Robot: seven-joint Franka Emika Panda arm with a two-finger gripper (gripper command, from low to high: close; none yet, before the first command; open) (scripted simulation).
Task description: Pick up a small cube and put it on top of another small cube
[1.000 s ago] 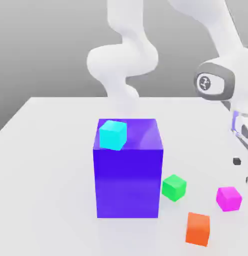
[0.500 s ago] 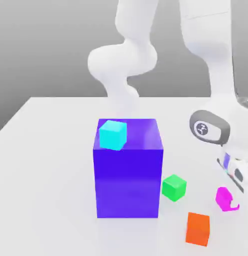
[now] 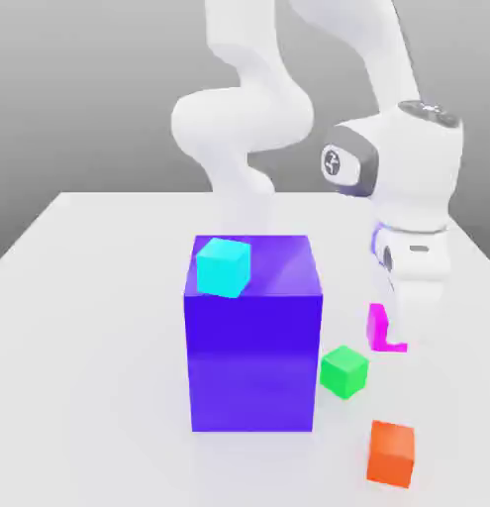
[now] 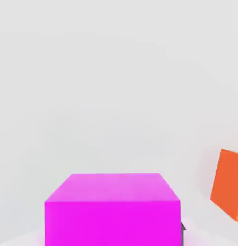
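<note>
The small magenta-pink cube point(image 3: 378, 325) hangs a little above the white table, to the exterior view's right of the tall purple block. My gripper point(image 3: 391, 333) is shut on it, and the white fingers cover most of its right side. The same small cube point(image 4: 112, 209) sits close up in the hand view. Below and to the exterior view's left of it, a small green cube point(image 3: 343, 371) rests on the table. A small orange cube point(image 3: 391, 453) lies nearer the front edge, and this orange cube point(image 4: 229, 190) shows beside the held one in the hand view.
A tall purple block point(image 3: 253, 337) stands mid-table with a small cyan cube point(image 3: 224, 266) on its top, near the left corner. The white table point(image 3: 90, 327) stretches open to the exterior view's left. The arm's white links rise behind the block.
The gripper came down over the magenta cube and shut on it. It then lifted the cube and carried it toward the exterior view's left, closer to the green cube.
</note>
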